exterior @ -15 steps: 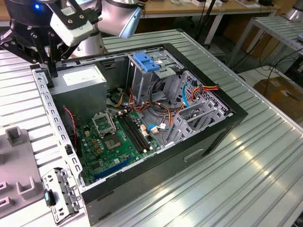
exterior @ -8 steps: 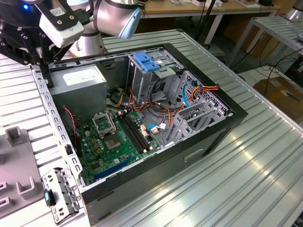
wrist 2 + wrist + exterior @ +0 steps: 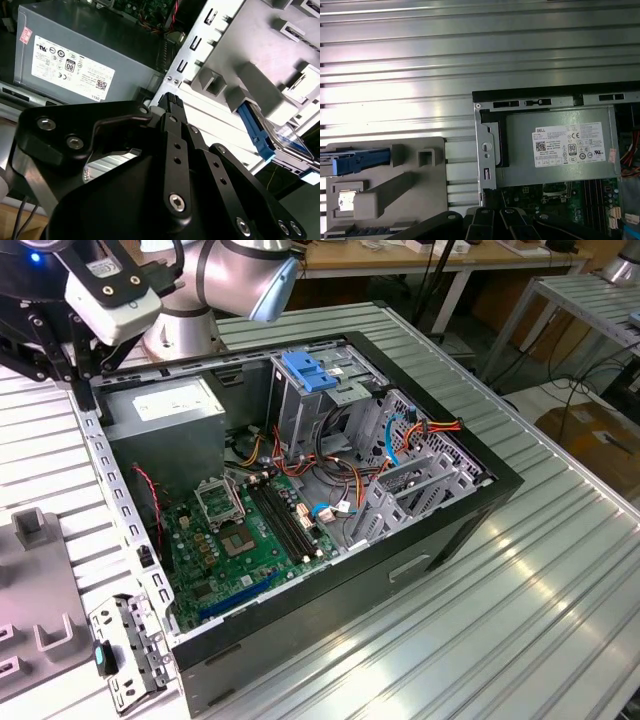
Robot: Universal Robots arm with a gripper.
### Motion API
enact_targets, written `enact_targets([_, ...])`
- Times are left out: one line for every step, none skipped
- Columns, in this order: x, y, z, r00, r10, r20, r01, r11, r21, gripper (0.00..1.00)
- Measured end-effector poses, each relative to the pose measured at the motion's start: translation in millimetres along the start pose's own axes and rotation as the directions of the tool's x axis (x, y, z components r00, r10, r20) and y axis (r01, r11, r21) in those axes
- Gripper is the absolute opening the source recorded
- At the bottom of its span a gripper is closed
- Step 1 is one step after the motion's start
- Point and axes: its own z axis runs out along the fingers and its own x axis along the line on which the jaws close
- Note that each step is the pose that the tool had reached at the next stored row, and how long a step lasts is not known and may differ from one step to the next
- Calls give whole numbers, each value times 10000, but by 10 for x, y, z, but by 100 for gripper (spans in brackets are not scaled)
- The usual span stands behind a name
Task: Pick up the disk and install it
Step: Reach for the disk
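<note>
The disk [image 3: 291, 143] stands on edge in a slot of a grey holder [image 3: 260, 55] on the table, outside the computer case. Its blue side rail [image 3: 254, 131] faces the gripper, and the same blue rail [image 3: 360, 161] appears in the first wrist view. My gripper [image 3: 171, 99] hangs above the case's edge, near the grey power supply, some way from the disk. Its fingers are shut with nothing between them. In the exterior view the gripper [image 3: 70, 365] is at the far left corner of the open case [image 3: 480, 500].
The open case holds a green motherboard [image 3: 240, 540], a grey power supply box [image 3: 165, 410] with a white sticker, loose cables, and a tall metal cage with a blue tab [image 3: 310, 370]. A metal bracket [image 3: 130, 650] lies beside the case. Ribbed metal table [image 3: 520, 620] surrounds everything.
</note>
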Motion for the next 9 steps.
enact_targets([12,-1,2,10000,0,-1,0,10000,0,11])
enact_targets([23,-2,3,10000,0,-1,0,10000,0,11])
enact_targets([37,-3,3,10000,0,-1,0,10000,0,11])
enact_targets([45,-4,4,10000,0,-1,0,10000,0,11])
enact_targets([52,-4,4,10000,0,-1,0,10000,-1,11])
enact_targets([63,-5,5,10000,0,0,0,10000,-1,11])
enact_targets([71,-6,5,10000,0,0,0,10000,-1,11])
enact_targets([78,-6,6,10000,-1,0,1,10000,-1,11])
enact_targets([88,-7,6,10000,0,0,0,10000,-1,11])
